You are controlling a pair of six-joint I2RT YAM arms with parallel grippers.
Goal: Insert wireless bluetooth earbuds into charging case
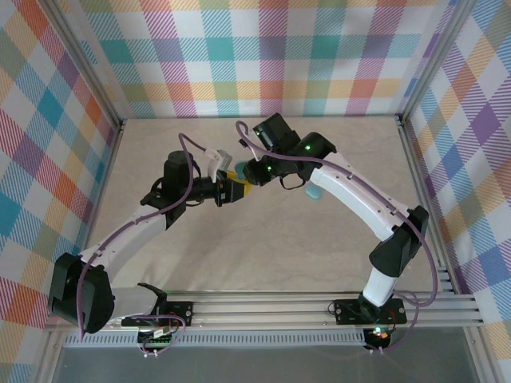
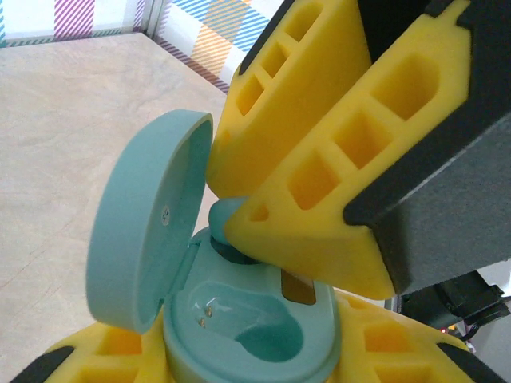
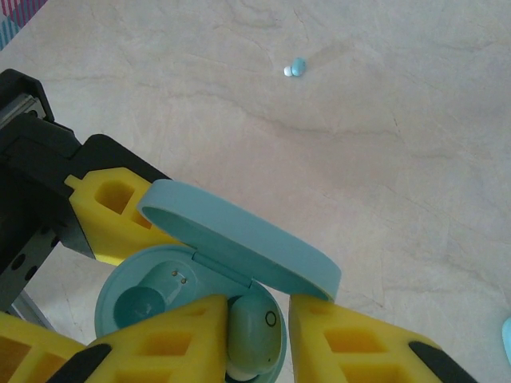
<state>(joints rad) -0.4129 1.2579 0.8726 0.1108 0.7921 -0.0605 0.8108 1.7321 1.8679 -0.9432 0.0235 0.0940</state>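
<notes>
Yellow foam jaws of the right gripper [image 3: 257, 303] sit closest to the right wrist camera, one on each side of an earbud [image 3: 255, 333]. That pale teal earbud rests in the right-hand well of the open charging case [image 3: 105, 305], with a dark ring mark facing up. The jaws stand close around it; whether they pinch it or stand free of it cannot be told. Left of it is the other well [image 3: 140, 307], with two small metal contacts [image 3: 180, 277] beside it. The lid [image 3: 239, 239] is hinged up on the far side.

From the left wrist camera, the left gripper [image 2: 255, 355] is clenched on the case base, a jaw on each side, and the right gripper's jaws angle down into the case from above.

Farther off on the desk [image 3: 383, 159] lies a loose earbud [image 3: 295, 67]. From above, both grippers meet mid-desk, and a second teal case [image 1: 314, 192] lies just beside the right arm [image 1: 359, 195].
</notes>
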